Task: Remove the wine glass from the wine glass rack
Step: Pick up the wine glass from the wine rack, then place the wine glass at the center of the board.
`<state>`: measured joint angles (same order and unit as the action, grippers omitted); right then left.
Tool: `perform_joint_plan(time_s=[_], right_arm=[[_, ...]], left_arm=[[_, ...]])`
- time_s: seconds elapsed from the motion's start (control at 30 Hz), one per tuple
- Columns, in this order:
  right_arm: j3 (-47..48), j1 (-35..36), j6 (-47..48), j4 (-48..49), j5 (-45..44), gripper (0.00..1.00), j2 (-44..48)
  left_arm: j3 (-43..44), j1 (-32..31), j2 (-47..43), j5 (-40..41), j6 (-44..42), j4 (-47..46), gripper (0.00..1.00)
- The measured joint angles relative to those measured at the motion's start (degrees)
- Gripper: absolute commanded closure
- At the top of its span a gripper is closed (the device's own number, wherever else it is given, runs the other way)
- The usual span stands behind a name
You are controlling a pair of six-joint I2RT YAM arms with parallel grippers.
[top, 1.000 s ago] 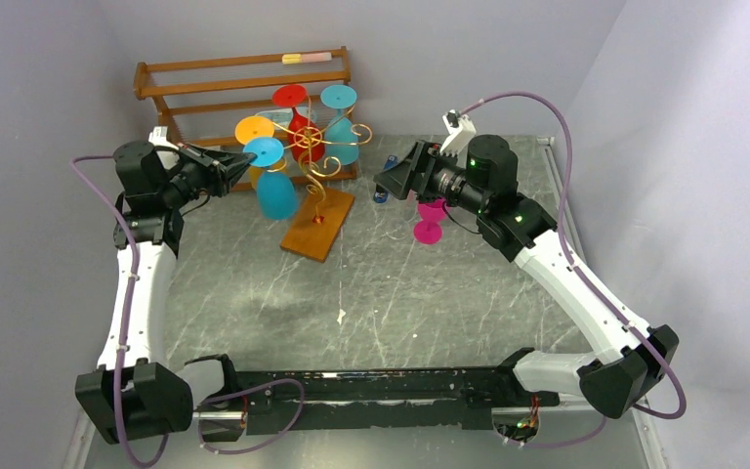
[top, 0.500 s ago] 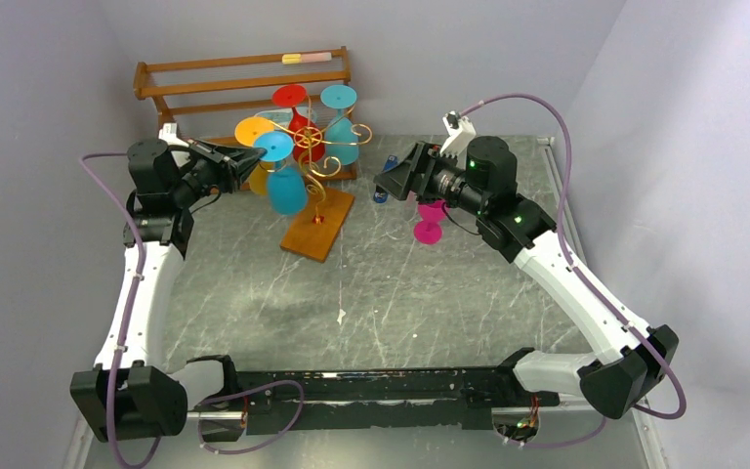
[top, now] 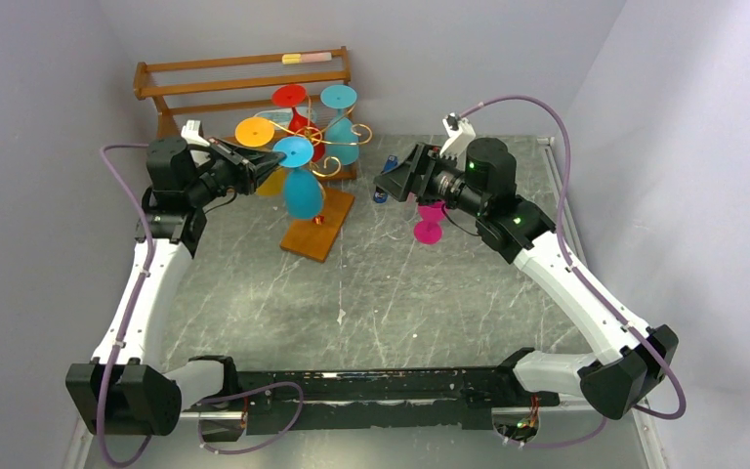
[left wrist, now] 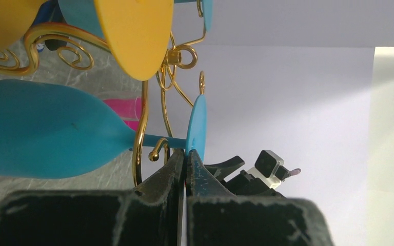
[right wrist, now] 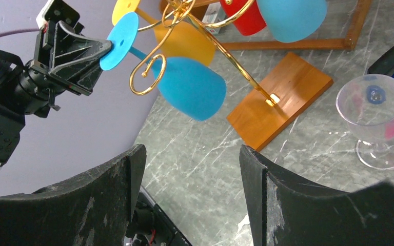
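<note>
The opaque sky-blue plastic wine glass (top: 301, 191) hung foot-up and tilted, its round foot disc raised to the left and its bowl slanting down towards the rack's base. The foot's rim was pinched edge-on between the nearly closed jaws of the left gripper (left wrist: 185, 156). Its thin stem crossed a curled scroll arm of the gold wire tree-like rack (top: 320, 228). The rack stood upright on its flat rectangular orange-brown wooden base on the bench (top: 400, 293).
</note>
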<state>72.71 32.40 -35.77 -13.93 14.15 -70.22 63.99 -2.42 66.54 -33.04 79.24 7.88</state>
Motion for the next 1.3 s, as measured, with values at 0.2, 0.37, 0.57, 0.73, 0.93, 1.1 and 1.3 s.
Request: perform_joint_plan(time_s=[0.2,0.37,0.57,0.73,0.93,1.1,1.3], right_arm=[[-0.24,0.00,-0.22,0.37,0.11,0.29,0.07],[-1.40,0.00,-1.18,1.86,1.40,0.29,0.35],[-3.89,0.00,-2.19,4.04,2.43,0.29,1.46],[-5.55,0.00,-3.02,6.71,4.24,0.28,2.99],[-9.44,-0.04,-4.85,12.09,8.74,0.27,5.18],[-13.27,-0.09,-8.11,18.95,16.04,0.27,5.14],[-13.99,3.26,-9.81,24.15,22.47,0.29,2.95]], left_arm=[[-0.02,0.00,-0.90,0.00,-2.49,1.07,0.95],[-2.36,0.00,-4.76,-1.31,-4.07,-0.74,0.95],[-5.40,0.00,-8.15,-4.63,-9.62,-0.98,0.95],[-5.27,0.00,-8.74,-9.16,-18.25,1.18,0.95],[-2.32,0.00,-9.42,-13.62,-33.55,11.30,0.95],[-4.04,-2.43,-12.35,-16.87,-40.54,13.92,0.95],[-4.94,-10.58,-13.25,-18.49,-46.38,15.13,0.95]])
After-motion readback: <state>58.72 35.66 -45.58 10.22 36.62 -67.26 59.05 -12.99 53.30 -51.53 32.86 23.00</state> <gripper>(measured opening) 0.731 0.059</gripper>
